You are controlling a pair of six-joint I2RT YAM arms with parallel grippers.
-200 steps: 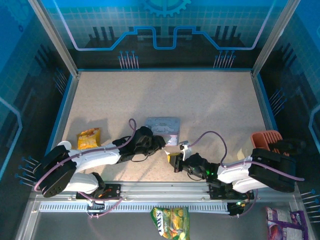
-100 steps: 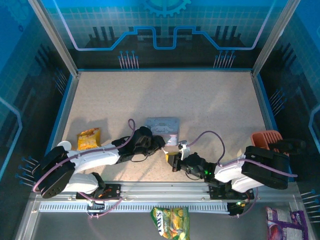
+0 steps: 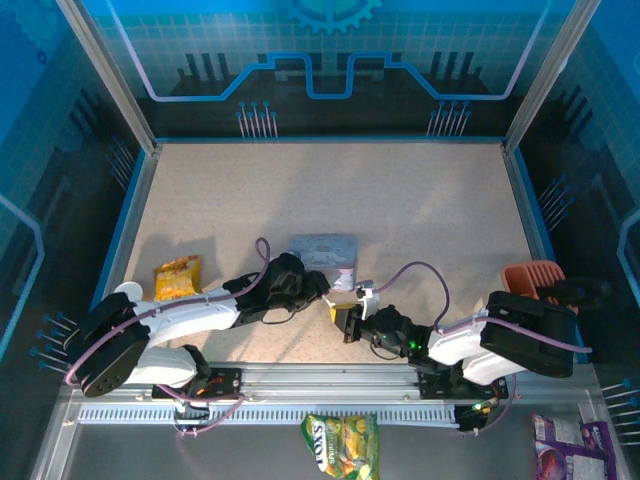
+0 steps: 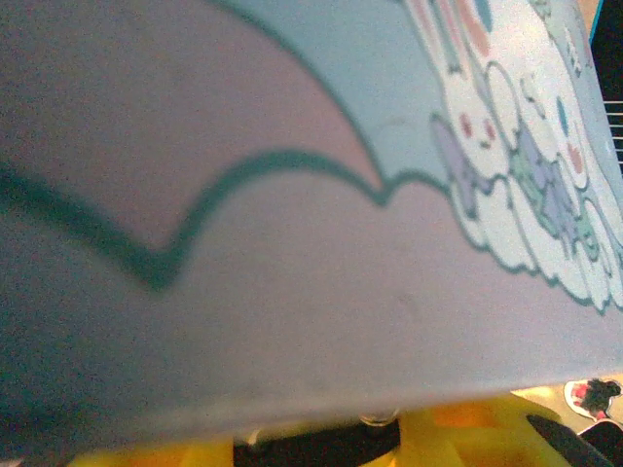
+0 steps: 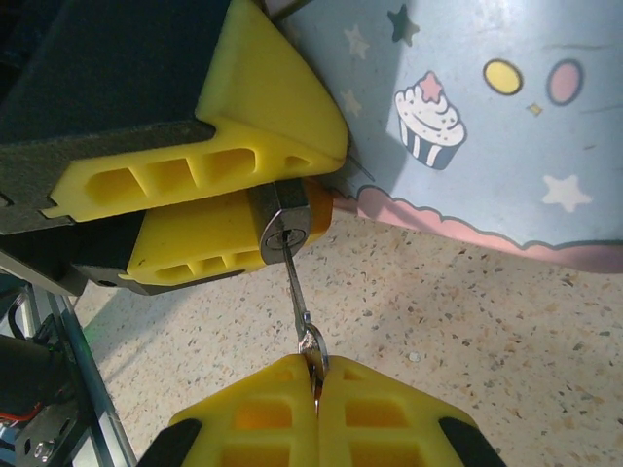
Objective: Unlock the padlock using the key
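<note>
The padlock [image 5: 282, 229], small and dark with a silvery keyhole face, is clamped between the yellow fingers [image 5: 195, 146] of my left gripper [image 3: 322, 287], which is shut on it just in front of the pale blue cartoon tin [image 3: 324, 247]. In the left wrist view the padlock's dark body [image 4: 321, 446] shows at the bottom edge under the tin [image 4: 292, 243]. The thin silver key [image 5: 297, 292] has its tip in the keyhole. My right gripper [image 5: 316, 375] is shut on the key's ring end, directly facing the padlock; in the top view the right gripper [image 3: 345, 318] sits just right of the left one.
An orange snack bag [image 3: 178, 277] lies just beyond the left arm. A reddish-brown ribbed cup [image 3: 532, 278] stands at the right edge. A green-yellow snack bag [image 3: 340, 445] and a purple packet [image 3: 560, 450] lie below the rail. The far half of the speckled table [image 3: 330, 190] is bare.
My right gripper has crept slightly left toward the left gripper. The left arm has stayed almost still.
</note>
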